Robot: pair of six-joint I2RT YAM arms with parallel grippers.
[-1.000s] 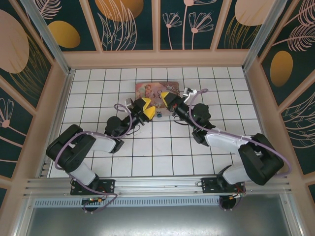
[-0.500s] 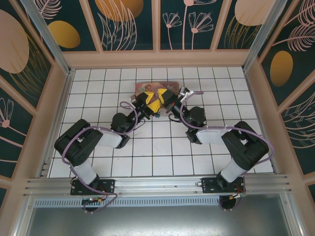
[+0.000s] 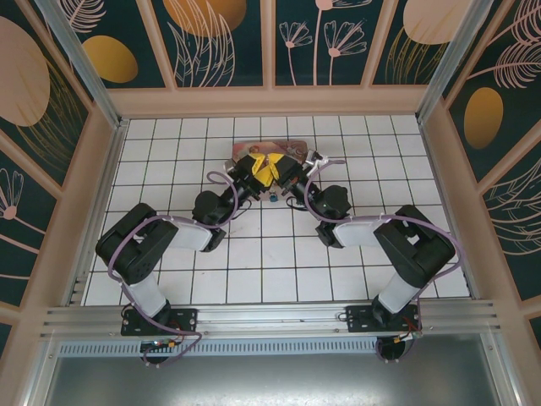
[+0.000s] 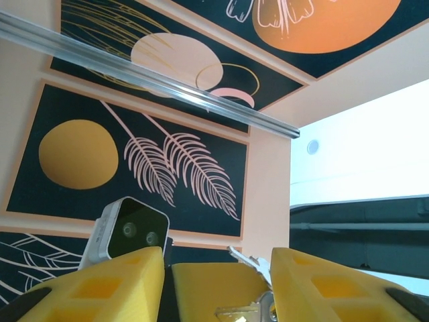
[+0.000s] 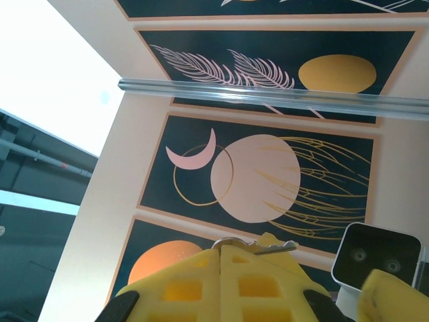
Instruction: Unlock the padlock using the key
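The right gripper [image 5: 221,258] pinches the key [image 5: 271,247] (just its tip pokes out). The left gripper [image 4: 216,268] has its fingers apart. The padlock [image 3: 272,196] sits at their 6 o'clock.

Both arms reach forward, left gripper [image 3: 260,167] jaws apart, right gripper [image 3: 277,172] jaws pressed together, tips meeting.

The padlock [image 3: 273,196] is a tiny blue speck lying on the near edge of the pinkish mat, towards the far middle. From above it is too small to tell how its shackle stands. The key [image 5: 259,247] is held up off the floor: a thin silvery sliver pinched between the pressed-together yellow pads of the right gripper [image 5: 221,257], its end poking out past their tips.
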